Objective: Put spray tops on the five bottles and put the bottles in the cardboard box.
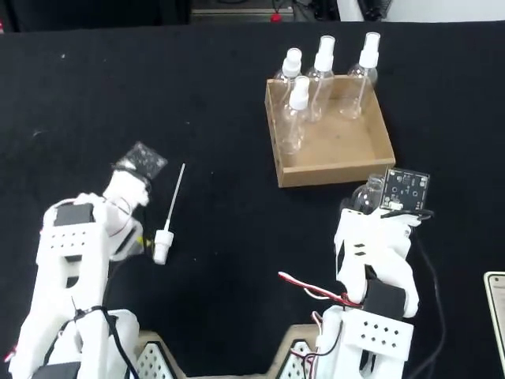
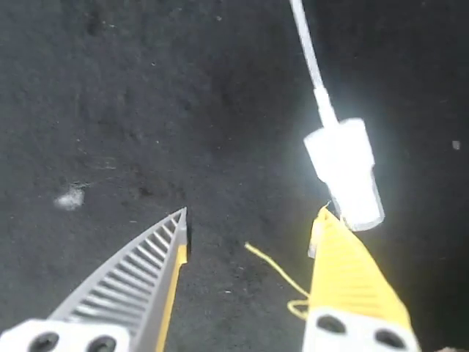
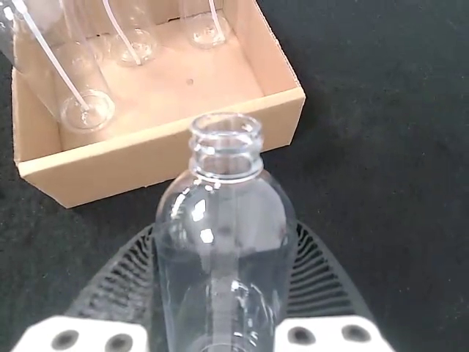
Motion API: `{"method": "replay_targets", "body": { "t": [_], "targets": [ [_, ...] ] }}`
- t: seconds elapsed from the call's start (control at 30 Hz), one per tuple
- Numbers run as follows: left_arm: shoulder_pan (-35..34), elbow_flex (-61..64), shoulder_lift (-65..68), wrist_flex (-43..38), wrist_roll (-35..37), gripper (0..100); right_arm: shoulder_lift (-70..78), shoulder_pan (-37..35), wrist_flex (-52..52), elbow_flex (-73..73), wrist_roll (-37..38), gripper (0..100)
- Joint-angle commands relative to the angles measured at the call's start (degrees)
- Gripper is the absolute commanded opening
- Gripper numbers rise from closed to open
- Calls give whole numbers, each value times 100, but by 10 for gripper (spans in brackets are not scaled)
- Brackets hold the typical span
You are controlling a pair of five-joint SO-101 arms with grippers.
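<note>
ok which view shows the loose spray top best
The left wrist view: the spray top is close up, cap and tube both clear. The high view shows it small, lying on the table.

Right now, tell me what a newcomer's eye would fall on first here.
The cardboard box on the table's far right side stands out, with four capped bottles standing in it. Just in front of it, the right tool grips one uncapped bottle. On the left, a lone spray top with its long tube lies beside the open left tool.

Bottles (image 1: 297, 110) crowd box's (image 1: 339, 172) far side; near right open.
</note>
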Motion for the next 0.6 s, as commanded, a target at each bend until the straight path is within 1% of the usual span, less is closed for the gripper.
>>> {"method": "replay_targets", "body": {
  "t": [0.0, 0.07, 0.13, 0.23, 0.33, 0.43, 0.5, 0.57],
  "targets": [
    [13, 312, -105, -325, -413, 260, -127, 97, -176, -48, -53, 57],
    [215, 462, -132, -404, -334, 260, -127, 97, -176, -48, -53, 57],
    [497, 488, -132, -404, -105, 260, -127, 97, -176, -48, -53, 57],
    [1121, 453, -132, -466, 536, 260, -127, 97, -176, -48, -53, 57],
    [1930, 242, -123, -484, 1222, 260, -127, 97, -176, -48, -53, 57],
    [2589, 13, -132, -756, 1846, 260, -127, 97, -176, -48, -44, 57],
    [2844, -101, -114, -958, 2092, 260, -127, 97, -176, -48, -44, 57],
    [2949, -189, -132, -1116, 2189, 260, -127, 97, -176, -48, -44, 57]
  ]
}}
